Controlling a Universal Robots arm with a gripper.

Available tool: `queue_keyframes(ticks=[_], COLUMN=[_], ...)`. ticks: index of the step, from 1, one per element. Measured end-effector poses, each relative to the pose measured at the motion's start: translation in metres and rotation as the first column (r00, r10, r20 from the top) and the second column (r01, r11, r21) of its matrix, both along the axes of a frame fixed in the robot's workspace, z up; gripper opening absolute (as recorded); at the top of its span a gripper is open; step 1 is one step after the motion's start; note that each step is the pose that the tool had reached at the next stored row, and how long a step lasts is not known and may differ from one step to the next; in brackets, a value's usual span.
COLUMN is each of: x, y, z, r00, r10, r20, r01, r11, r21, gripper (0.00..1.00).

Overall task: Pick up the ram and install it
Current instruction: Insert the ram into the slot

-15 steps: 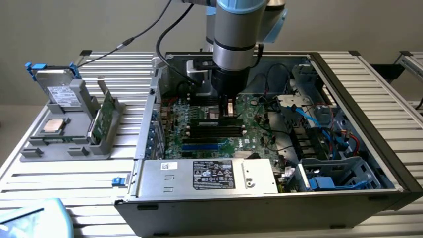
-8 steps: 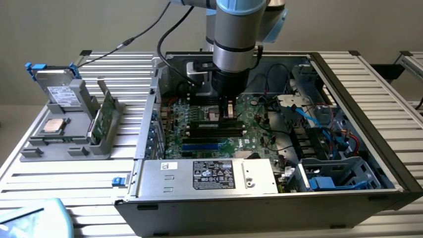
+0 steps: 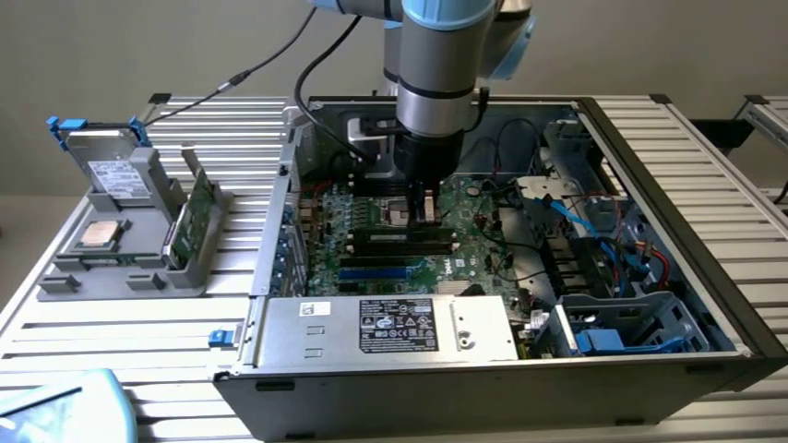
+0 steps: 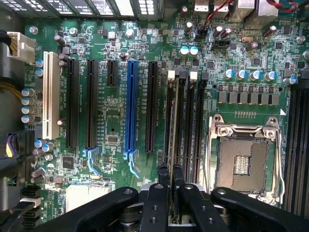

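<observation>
The ram [image 4: 174,121] appears edge-on in the wrist view as a thin pale strip. It runs along a black memory slot [image 4: 193,121] beside the CPU socket [image 4: 241,159] on the motherboard [image 4: 111,121]. My gripper [image 4: 171,182] is shut on the ram's near end, with one black finger [image 4: 157,203] on each side. In the exterior view the gripper [image 3: 425,214] reaches straight down into the open computer case, low over the motherboard [image 3: 369,263] at the memory slots. I cannot tell whether the ram is seated in the slot or just above it.
A silver power supply [image 3: 394,328] stands along the case's front. Blue and black cables [image 3: 579,221] and a drive cage [image 3: 640,323] fill the exterior view's right. Outside the case, a grey rack [image 3: 124,272] holds a bracketed green card [image 3: 185,221], a hard drive [image 3: 111,171] and a processor [image 3: 99,235].
</observation>
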State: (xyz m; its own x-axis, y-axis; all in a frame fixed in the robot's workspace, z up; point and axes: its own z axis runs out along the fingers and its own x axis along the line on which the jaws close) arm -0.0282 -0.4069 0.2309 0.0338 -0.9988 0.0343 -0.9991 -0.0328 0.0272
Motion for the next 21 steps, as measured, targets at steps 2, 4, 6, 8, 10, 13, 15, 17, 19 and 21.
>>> queue_keyframes(ticks=[2,4,6,8,10,13,15,17,19,21], x=[0.0000,0.0000,0.0000,0.0000,0.0000,0.0000,0.0000,0.0000,-0.0001,-0.0001], y=[0.0001,0.0004,0.0004,0.0004,0.0005,0.0007,0.0006,0.0008,0.0009,0.0008], z=[-0.0012,-0.0024,-0.0024,-0.0025,-0.0026,-0.0028,-0.0027,-0.0030,-0.0037,-0.0039], r00=[1.0000,1.0000,1.0000,1.0000,1.0000,0.9999,0.9999,0.9999,0.9999,0.9999], r10=[0.000,0.000,0.002,0.003,0.006,0.012,0.012,0.013,0.013,0.013], r20=[0.0001,-0.0001,-0.0001,-0.0001,0.0000,0.0000,-0.0001,0.0000,0.0000,-0.0002], r01=[0.000,0.000,-0.002,-0.003,-0.006,-0.012,-0.012,-0.013,-0.013,-0.013], r11=[1.0000,1.0000,1.0000,1.0000,1.0000,0.9999,0.9999,0.9999,0.9999,0.9999], r21=[-0.0029,-0.0057,-0.0064,-0.0063,-0.0065,-0.0078,-0.0087,-0.0093,-0.0099,-0.0111], gripper=[0.14,0.14,0.14,0.14,0.14,0.14,0.14,0.14,0.14,0.14])
